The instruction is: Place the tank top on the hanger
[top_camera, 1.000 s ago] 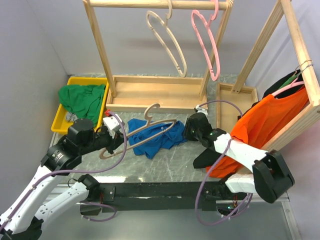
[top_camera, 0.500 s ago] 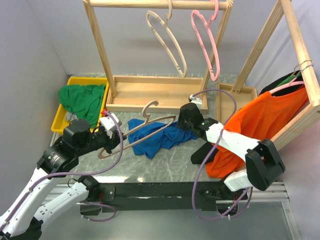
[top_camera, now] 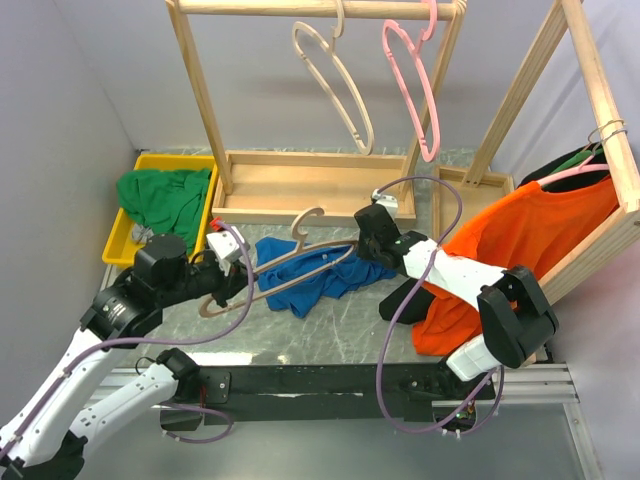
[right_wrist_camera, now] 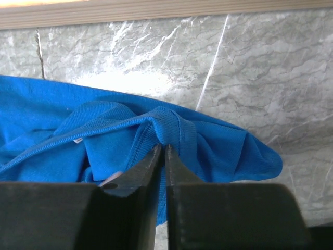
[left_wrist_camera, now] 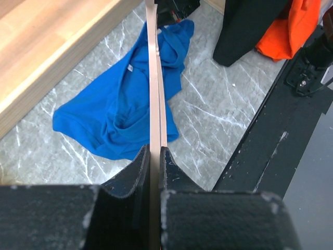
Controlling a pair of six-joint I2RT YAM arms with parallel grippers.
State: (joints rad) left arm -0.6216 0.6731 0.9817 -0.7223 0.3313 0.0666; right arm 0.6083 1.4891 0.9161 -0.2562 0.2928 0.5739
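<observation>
- Left wrist view: left gripper (left_wrist_camera: pixel 154 159) clamped on the thin pale beige hanger (left_wrist_camera: pixel 155 73), held over the crumpled royal-blue fabric tank top (left_wrist_camera: pixel 117 112).
- Right wrist view: right gripper (right_wrist_camera: pixel 163 153) pinched onto its ribbed edge.

The tank top (left_wrist_camera: pixel 119 104) is lying on the table (top_camera: pixel 340 320) before the rack (top_camera: pixel 310 185), between my left gripper (left_wrist_camera: pixel 154 156) and right gripper (right_wrist_camera: pixel 162 151), the hanger (left_wrist_camera: pixel 155 78) reaching over it.

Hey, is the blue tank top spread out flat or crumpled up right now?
Crumpled: the tank top lies bunched in overlapping folds.
</observation>
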